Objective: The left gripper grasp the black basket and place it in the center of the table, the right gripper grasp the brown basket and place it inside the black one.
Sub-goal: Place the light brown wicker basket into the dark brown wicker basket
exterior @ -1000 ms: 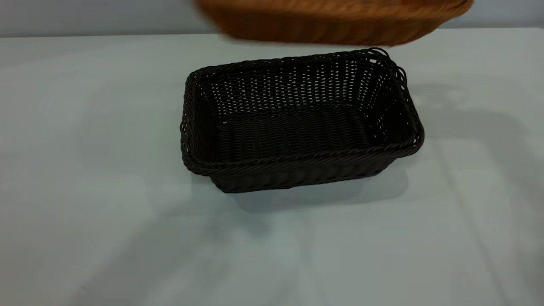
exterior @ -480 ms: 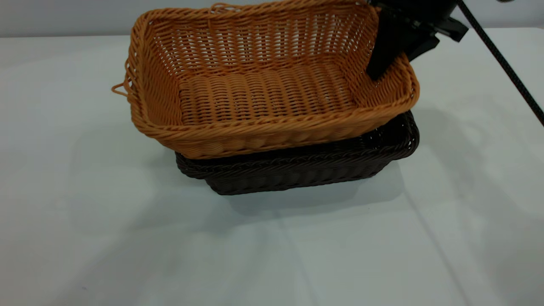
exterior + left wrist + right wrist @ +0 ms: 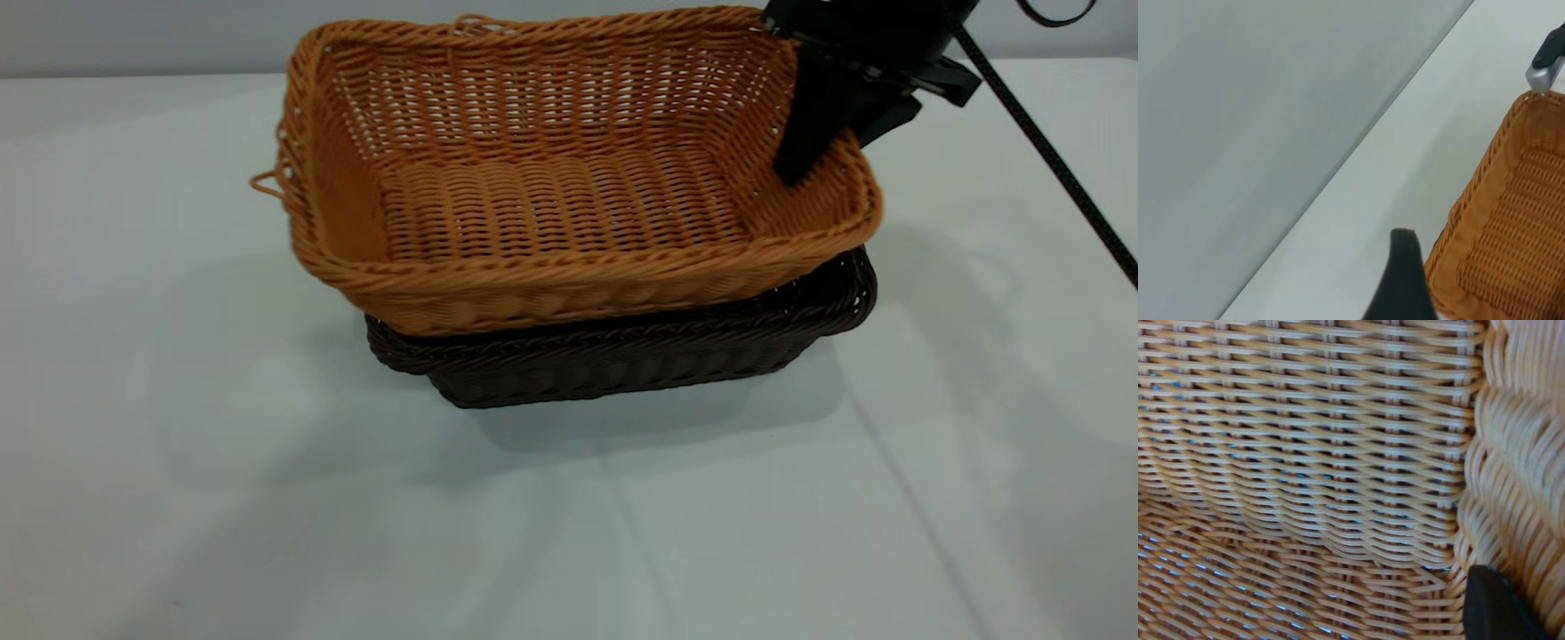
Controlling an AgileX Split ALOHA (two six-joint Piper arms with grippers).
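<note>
1. The black basket [image 3: 640, 356] sits mid-surface [image 3: 178, 498], upright and open.
2. The brown basket [image 3: 569, 204] rides on top of the black basket, skewed and tilted, overhanging its left end instead of nesting.
3. The right claw [image 3: 822, 147] is clamped on the brown basket's right wall, above the black basket's right end, one finger inside the wall.
4. The left claw [image 3: 1401, 287] hangs high above the table, well clear of the brown basket; whether it is open, I cannot tell.
5. Risk: released now, the brown basket may perch on the black basket's rim or slide off, because the two are misaligned.
</note>
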